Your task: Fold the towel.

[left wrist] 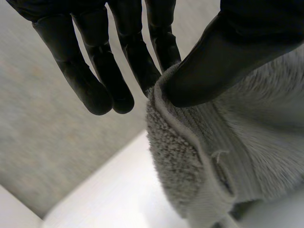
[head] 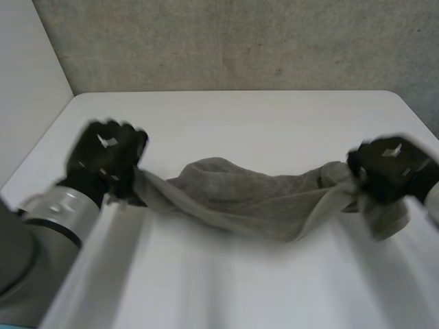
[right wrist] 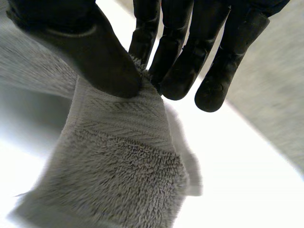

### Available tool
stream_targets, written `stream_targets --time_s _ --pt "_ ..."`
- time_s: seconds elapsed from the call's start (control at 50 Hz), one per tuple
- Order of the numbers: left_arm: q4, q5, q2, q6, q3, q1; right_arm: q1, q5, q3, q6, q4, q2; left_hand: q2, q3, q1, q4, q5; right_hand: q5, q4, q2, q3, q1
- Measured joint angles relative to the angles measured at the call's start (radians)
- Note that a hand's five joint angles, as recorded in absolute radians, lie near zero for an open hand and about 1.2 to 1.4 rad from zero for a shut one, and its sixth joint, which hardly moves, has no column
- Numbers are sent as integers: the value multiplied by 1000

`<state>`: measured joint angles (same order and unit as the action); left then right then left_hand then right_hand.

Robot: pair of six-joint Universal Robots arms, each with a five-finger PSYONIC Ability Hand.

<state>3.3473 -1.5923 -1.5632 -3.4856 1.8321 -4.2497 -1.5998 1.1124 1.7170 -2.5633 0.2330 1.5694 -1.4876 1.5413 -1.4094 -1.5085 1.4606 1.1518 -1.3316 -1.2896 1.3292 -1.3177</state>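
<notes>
A: While the towel point(head: 254, 202) is hanging bunched between two grips, which way is it lying?

B: Its long axis is running from 9 o'clock to 3 o'clock over the desk point(head: 260, 116). The middle is sagging toward 6 o'clock, and I cannot tell whether it is touching down.

A: And the ends?

B: The left robot hand point(head: 106, 154) is pinching the 9 o'clock end, its thumb pressing the hem against a finger. The right robot hand point(head: 391, 164) is doing the same at 3 o'clock.

A: Which is nearer?

B: Neither, since each is gripping its own end. I'm judging that both should be moving together, keeping that axis level.
</notes>
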Motion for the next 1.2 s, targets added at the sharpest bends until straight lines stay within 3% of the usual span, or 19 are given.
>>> stream_targets --time_s 0.1,0.2,0.38,0.46,0.56,0.64,0.74,0.84,0.94,1.08,1.2 --pt "-98 4 115 47 -75 -43 58 -41 -205 -13 190 52 0 0 0 0 0 1 0 0 0 0" --pt "-166 11 132 80 -135 -102 84 -59 -333 38 336 -34 0 1 0 0 0 4 0 0 0 -1" --pt "-235 20 -136 54 -226 -133 1 45 -414 249 391 -281 -20 1 0 0 0 5 0 0 0 -1" --pt "-244 18 -274 34 -347 -104 -90 124 -498 242 269 -369 -20 1 0 0 5 6 0 0 0 -1" --pt "-209 -4 -367 37 -593 -76 -168 191 -604 171 -61 -409 -20 3 -2 0 6 6 0 -4 0 -1" --pt "-84 -74 -380 78 -818 -68 -189 221 -613 79 -473 -362 -20 3 -4 0 6 6 0 -10 0 -1" --pt "100 -156 -348 137 -923 -69 -184 230 -542 -55 -801 -242 -20 4 -5 0 6 6 0 -16 0 -1" --pt "198 -176 -294 163 -866 -71 -172 192 -494 -142 -805 -198 -20 4 -5 0 11 6 0 -16 0 -1" --pt "224 -146 -248 167 -697 -74 -166 109 -455 -169 -653 -224 -20 4 -5 0 12 6 0 -16 1 -2" --pt "228 -46 -224 161 -336 -80 -165 1 -352 -94 -438 -308 -20 4 -5 0 12 6 0 -16 5 -2" --pt "274 -6 -227 159 -84 -95 -165 -58 -236 8 -379 -386 -20 5 -5 0 12 6 0 -16 5 -2"
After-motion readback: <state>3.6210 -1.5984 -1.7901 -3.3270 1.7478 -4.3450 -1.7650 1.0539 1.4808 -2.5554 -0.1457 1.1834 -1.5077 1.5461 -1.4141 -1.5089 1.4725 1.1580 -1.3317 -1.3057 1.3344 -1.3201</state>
